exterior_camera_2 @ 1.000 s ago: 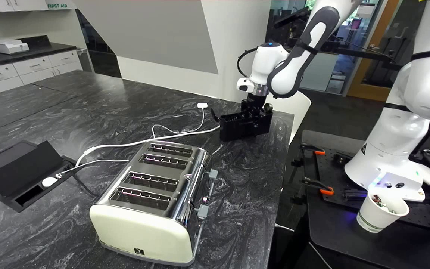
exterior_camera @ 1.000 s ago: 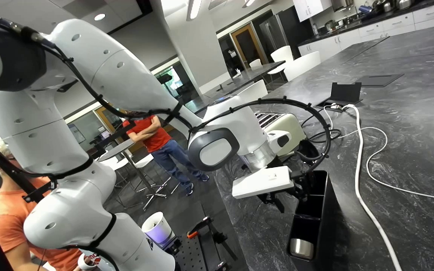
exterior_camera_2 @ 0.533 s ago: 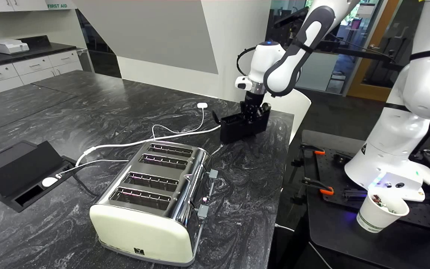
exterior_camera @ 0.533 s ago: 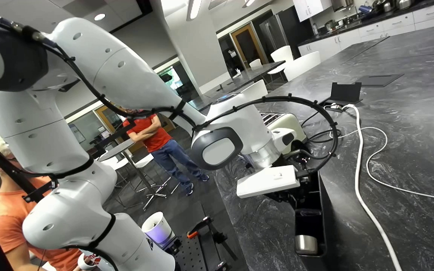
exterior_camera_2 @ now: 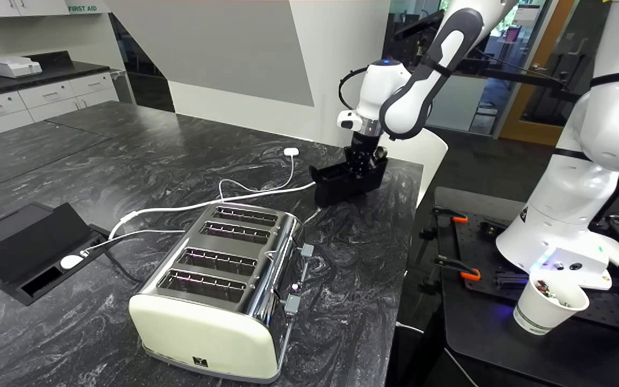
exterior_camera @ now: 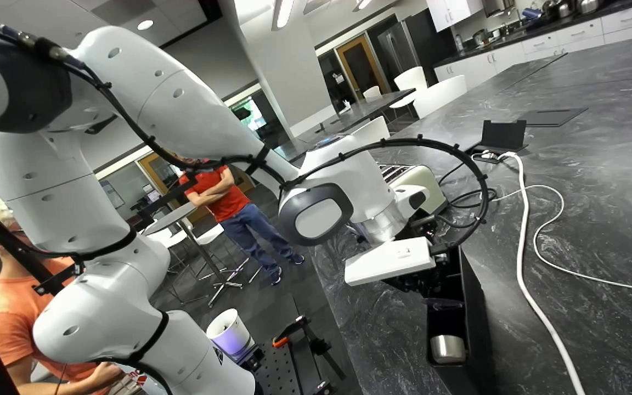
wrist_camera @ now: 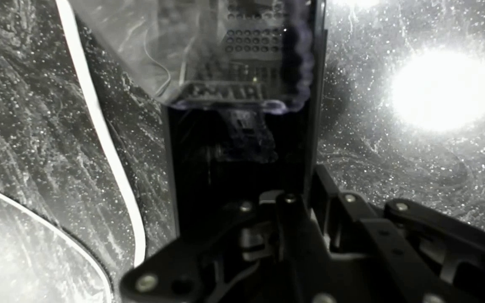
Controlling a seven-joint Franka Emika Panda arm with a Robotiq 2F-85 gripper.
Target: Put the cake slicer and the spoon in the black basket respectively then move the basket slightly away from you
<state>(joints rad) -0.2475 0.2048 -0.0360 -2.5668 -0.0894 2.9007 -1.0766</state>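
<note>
OK, left to right across the table [exterior_camera_2: 352, 269]. Power box [exterior_camera_2: 35, 242] flap is up, presumably for plug access. White cable [wrist_camera: 95, 114] runs from it past the black basket [exterior_camera_2: 336, 191], looks apart from it; snag risk if the basket slides that way. Toaster [exterior_camera_2: 207, 328] stands clear of the basket, more bystander than obstacle I'd say. Basket itself is on the table near the robot-side edge. Narrow, high-walled, divided: makes sense for standing utensils in. Dark tip [exterior_camera_2: 314, 173] shows at its left end; could be slicer or spoon, can't tell.

Next along, gripper [wrist_camera: 307, 189]: down at the rim, astride one long wall, one finger inside, one outside. Jaws narrow, gap about filled by the wall in the wrist view, so it reads as clamped on the basket, no utensil seen between the pads. How firm, can't tell. Why there: thin wall is the easy handle, and with both utensils seemingly loaded this looks like the last step, shifting the basket away.

Right of that, silver round-ended piece [exterior_camera: 447, 349] sits in the end compartment, likely the other utensil. Grip is on one side only, so basket may twist or tip; go slow.
</note>
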